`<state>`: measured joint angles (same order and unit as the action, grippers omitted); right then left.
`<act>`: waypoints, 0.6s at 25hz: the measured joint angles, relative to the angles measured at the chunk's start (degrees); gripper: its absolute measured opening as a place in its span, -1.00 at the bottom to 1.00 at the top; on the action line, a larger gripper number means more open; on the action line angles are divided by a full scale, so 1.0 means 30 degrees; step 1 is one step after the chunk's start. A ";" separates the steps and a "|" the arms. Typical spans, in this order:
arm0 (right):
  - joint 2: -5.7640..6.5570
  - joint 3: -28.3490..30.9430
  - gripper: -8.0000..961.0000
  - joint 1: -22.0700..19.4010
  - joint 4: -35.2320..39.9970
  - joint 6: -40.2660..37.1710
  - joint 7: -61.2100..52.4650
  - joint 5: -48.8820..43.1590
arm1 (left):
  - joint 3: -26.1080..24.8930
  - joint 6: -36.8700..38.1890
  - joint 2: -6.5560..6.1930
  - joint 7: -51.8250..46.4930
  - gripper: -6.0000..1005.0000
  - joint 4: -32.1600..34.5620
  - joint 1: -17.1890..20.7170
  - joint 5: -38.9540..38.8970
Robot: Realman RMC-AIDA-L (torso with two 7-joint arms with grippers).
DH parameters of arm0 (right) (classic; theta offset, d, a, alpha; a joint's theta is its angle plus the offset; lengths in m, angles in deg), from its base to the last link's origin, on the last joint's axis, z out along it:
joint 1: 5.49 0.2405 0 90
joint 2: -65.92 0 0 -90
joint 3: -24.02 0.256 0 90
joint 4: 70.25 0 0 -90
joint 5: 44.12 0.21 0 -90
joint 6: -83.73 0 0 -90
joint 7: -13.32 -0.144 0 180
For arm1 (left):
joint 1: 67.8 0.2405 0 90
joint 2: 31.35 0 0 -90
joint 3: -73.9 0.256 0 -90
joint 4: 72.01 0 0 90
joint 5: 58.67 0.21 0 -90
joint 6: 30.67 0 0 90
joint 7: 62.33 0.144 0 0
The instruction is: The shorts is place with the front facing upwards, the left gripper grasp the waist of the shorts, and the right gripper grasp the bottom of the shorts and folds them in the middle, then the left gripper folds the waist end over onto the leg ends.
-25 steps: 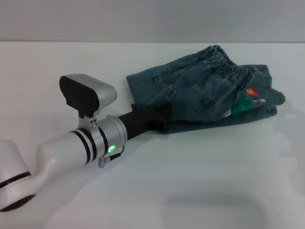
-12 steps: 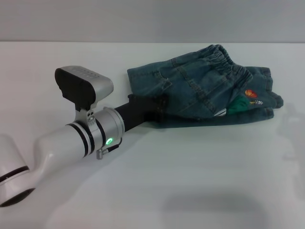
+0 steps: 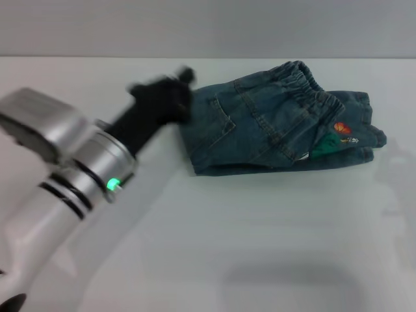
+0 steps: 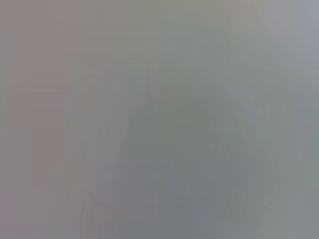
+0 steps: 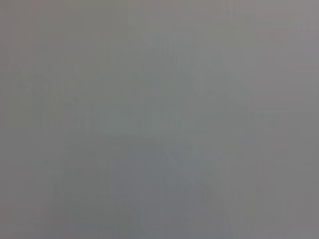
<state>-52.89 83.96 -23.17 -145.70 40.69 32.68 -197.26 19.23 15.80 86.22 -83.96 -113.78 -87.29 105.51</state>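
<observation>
**Folded denim shorts and the left gripper on the white table**

One pair of denim shorts lies folded on one white table; one arm is in view, the left, and it carries the left gripper. The right gripper appears in no view.

The left gripper is blurred in the head view, so whether its fingers are apart or together cannot be told. It is raised beside the shorts and holds nothing that can be seen. Directly to the gripper's right lies the folded edge of the shorts. Farther out on that same side, the elastic waistband rests on top of the bundle, and beyond it the leg ends show one orange and green patch. The near edge of the bundle, below and to the right of the gripper, runs straight along the table.

Bare table surface extends on every side of the shorts: a wide band toward the robot, a narrower band at the far edge behind the gripper, and room past the leg ends on the right.

Only the head view shows the shorts, the table and the arm. The left wrist view and the right wrist view each give a uniform grey field in which no object can be made out.
</observation>
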 joint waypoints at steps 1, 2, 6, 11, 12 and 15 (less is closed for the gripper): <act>0.0010 0.0135 -0.98 0.0159 0.0096 0.0060 -0.0001 0.0043 | -0.0733 0.0145 -0.0001 0.0452 -0.86 -0.0797 0.0753 -0.0010; 0.0007 0.0300 -0.98 0.0251 0.0171 0.0112 -0.0002 0.0210 | -0.1377 0.0076 -0.0021 0.0728 -0.86 -0.1655 0.1476 0.0017; -0.0003 0.0839 -0.94 0.0333 0.0198 0.0361 -0.0014 0.1892 | -0.2736 -0.1517 -0.0579 0.1484 -0.85 -0.5221 0.3859 0.0385; -0.0038 0.1192 -0.53 0.0013 0.0607 -0.0842 -0.0048 0.2567 | -0.3811 -0.2845 -0.0707 0.3362 -0.52 -0.6725 0.5762 0.0394; -0.0034 0.1159 -0.30 0.0050 0.1153 -0.1615 -0.0150 0.2584 | -0.3923 -0.2729 -0.0618 0.3783 -0.44 -0.6552 0.5917 0.0396; -0.0043 0.1142 -0.09 0.0213 0.1800 -0.2368 -0.0323 0.2605 | -0.3958 -0.2149 -0.0398 0.4390 -0.21 -0.5837 0.6042 0.0415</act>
<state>-53.01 87.39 -22.53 -140.30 33.59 31.71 -189.44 7.35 9.36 85.02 -70.79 -131.29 -69.16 106.75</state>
